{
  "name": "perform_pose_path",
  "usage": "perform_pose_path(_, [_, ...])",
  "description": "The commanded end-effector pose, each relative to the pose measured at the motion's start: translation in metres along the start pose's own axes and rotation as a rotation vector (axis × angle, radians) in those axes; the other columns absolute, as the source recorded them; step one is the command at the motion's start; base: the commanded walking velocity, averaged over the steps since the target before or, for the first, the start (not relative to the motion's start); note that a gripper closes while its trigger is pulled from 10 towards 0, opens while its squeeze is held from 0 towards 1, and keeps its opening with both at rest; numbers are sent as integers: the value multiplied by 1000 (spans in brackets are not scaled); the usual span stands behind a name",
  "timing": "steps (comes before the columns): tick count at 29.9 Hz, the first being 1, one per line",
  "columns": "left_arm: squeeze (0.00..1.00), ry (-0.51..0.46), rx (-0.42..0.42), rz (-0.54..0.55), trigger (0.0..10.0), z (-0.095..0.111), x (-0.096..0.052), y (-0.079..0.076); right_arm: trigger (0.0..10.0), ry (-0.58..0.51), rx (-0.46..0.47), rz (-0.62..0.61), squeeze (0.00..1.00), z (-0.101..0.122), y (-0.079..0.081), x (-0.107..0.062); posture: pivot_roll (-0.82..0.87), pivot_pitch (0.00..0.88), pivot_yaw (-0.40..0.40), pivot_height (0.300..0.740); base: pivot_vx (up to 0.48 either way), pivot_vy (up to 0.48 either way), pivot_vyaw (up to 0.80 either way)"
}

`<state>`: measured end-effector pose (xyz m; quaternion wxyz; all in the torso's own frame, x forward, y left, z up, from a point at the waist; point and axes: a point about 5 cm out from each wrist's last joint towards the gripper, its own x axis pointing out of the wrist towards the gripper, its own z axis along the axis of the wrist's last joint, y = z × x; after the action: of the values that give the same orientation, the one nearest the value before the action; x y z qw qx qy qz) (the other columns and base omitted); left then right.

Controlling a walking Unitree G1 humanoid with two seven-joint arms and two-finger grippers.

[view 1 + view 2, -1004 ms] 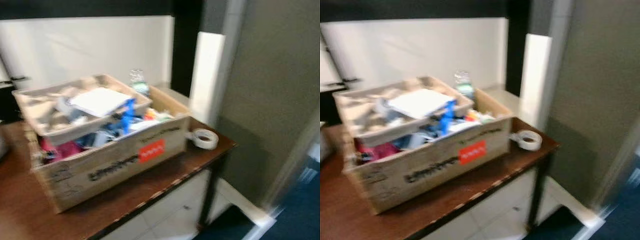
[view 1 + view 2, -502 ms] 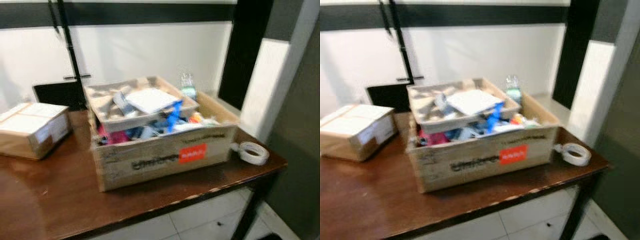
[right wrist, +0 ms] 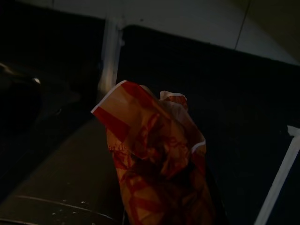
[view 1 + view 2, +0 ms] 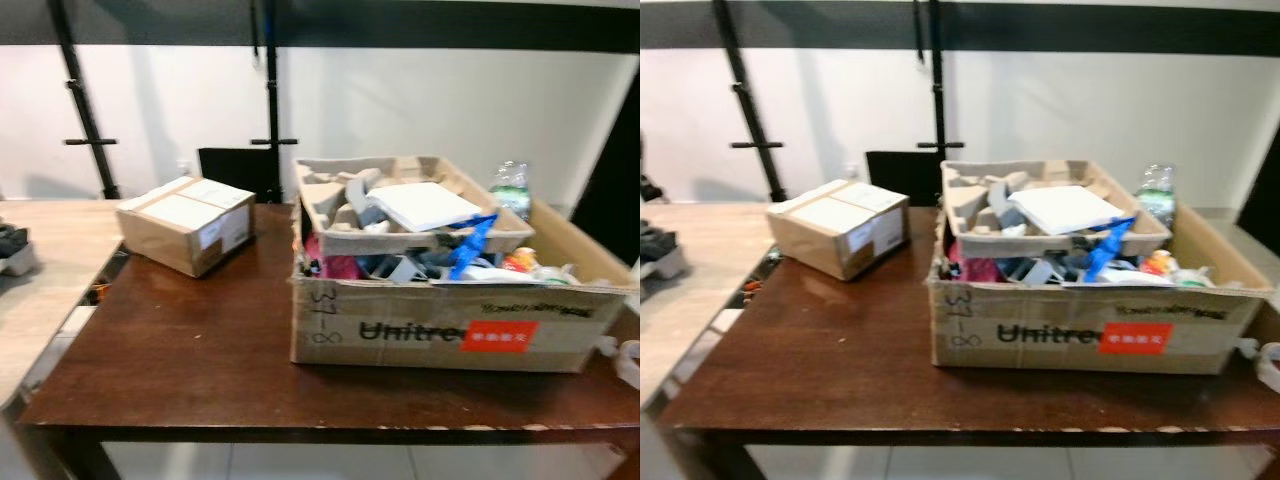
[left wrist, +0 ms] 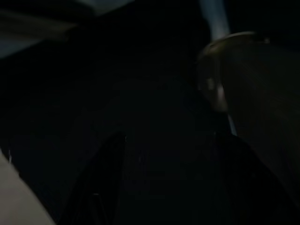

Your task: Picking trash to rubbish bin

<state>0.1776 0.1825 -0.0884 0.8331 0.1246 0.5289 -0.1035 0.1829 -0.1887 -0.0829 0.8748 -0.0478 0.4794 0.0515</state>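
A crumpled red-and-white wrapper (image 3: 157, 168) was held pinched in the right gripper (image 3: 164, 211), low over dark floor. It was judged light, soft, best gripped mid-crumple. The left gripper's (image 5: 159, 187) spread could not be told.

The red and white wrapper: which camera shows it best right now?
The right wrist view. The crumpled red and white wrapper sits large in the middle there, held in the right gripper. The two eye views look at the table and big cardboard box instead. The left wrist view is very dark.
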Motion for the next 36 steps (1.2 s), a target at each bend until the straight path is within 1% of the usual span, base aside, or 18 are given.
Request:
perform_pose_path(1, [0, 19, -2, -10, 10000, -6, 0, -2, 10000, 21, 26, -15, 0, -7, -3, -1, -87, 140, -7, 740, 0, 0, 0])
perform_pose_path(3, [0, 19, -1, -10, 10000, -7, 0, -1, 10000, 22, 45, -25, 0, -7, -4, -1, -88, 141, -6, 740, 0, 0, 0])
perform_pose_path(5, [0, 17, 2, -10, 10000, -6, 0, 1, 10000, 25, 32, -28, 0, -7, -5, -1, -88, 141, -5, 740, 0, 0, 0])
perform_pose_path(16, [0, 4, -7, -9, 10000, -4, -1, 4, 10000, 27, 38, -32, 0, -7, -6, -1, -88, 141, -4, 740, 0, 0, 0])
perform_pose_path(24, [0, 3, 3, -11, 10000, -2, -1, 6, 10000, 26, 41, -33, 0, -7, -6, -1, -89, 142, -2, 740, 0, 0, 0])
perform_pose_path(32, [0, -10, -15, -6, 10000, 1, -2, 10, 10000, 28, 40, -34, 0, -6, -6, -1, -88, 142, -3, 740, 0, 0, 0])
perform_pose_path(36, [0, -10, -17, -9, 10000, 0, -2, 9, 10000, 29, 37, -36, 0, -6, -6, -1, -89, 143, -4, 740, 0, 0, 0])
